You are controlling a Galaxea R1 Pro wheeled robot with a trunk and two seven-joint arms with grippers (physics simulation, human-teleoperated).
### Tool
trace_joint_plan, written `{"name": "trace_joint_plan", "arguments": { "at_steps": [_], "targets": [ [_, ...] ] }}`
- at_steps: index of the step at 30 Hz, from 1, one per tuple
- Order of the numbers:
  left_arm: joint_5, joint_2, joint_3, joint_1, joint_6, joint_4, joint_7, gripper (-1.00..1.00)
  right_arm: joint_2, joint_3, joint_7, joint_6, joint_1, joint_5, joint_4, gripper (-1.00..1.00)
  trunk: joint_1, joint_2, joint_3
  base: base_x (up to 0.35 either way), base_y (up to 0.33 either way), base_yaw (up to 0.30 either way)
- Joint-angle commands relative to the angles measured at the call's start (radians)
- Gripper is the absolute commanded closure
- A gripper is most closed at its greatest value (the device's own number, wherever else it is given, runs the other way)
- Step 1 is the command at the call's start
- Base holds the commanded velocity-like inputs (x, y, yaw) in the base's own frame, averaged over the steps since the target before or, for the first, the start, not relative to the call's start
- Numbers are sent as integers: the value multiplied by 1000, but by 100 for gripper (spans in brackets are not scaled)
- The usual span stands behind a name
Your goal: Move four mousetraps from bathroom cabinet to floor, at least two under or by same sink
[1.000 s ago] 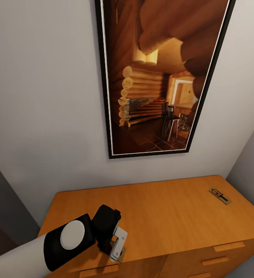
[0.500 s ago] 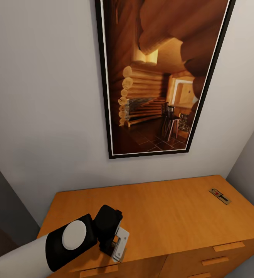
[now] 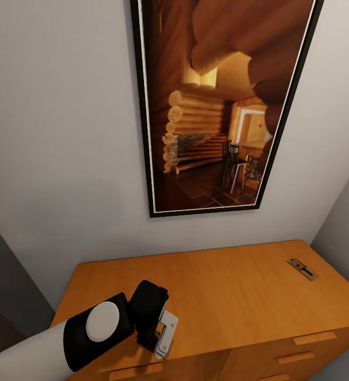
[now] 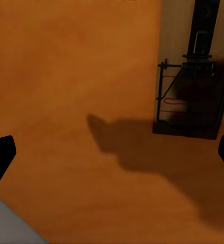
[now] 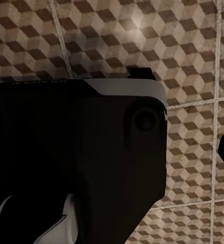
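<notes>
two mousetraps lie on the cabinet (image 3: 232, 296) top: one (image 3: 302, 268) near its far right corner, another (image 4: 191, 96) just ahead of the left gripper (image 4: 112, 152), whose fingers are spread wide, likely lining up a grab. this mousetrap is a flat tan board with a dark bar and thin wire (partly shadowed). i cannot tell the right gripper's state; bathroom floor (image 5: 183, 46) tiles lie below it.

You have two mousetraps in sight: one mousetrap (image 3: 302, 268) near the far right corner of the cabinet (image 3: 232, 296) top, and a second mousetrap (image 4: 191, 96) in the left wrist view. You see one cabinet, three drawer handles at its right, and one framed picture (image 3: 224, 103) on the wall.
</notes>
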State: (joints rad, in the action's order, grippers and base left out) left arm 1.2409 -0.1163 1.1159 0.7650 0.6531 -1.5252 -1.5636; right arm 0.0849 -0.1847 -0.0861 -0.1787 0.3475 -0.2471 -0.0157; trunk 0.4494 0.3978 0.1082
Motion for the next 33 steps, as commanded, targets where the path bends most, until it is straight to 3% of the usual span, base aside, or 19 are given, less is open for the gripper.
{"name": "trace_joint_plan", "arguments": {
  "at_steps": [1, 33],
  "targets": [
    [7, 0, 1, 2, 11, -1, -7, -100, 0, -9, -4, -5, 1, -9, -2, -100, 1, 2, 2, 0, 0, 0],
    [4, -2, -8, 1, 13, 25, -7, -100, -1, -9, -4, -5, 1, -9, -2, -100, 1, 2, 2, 0, 0, 0]
  ]
}}
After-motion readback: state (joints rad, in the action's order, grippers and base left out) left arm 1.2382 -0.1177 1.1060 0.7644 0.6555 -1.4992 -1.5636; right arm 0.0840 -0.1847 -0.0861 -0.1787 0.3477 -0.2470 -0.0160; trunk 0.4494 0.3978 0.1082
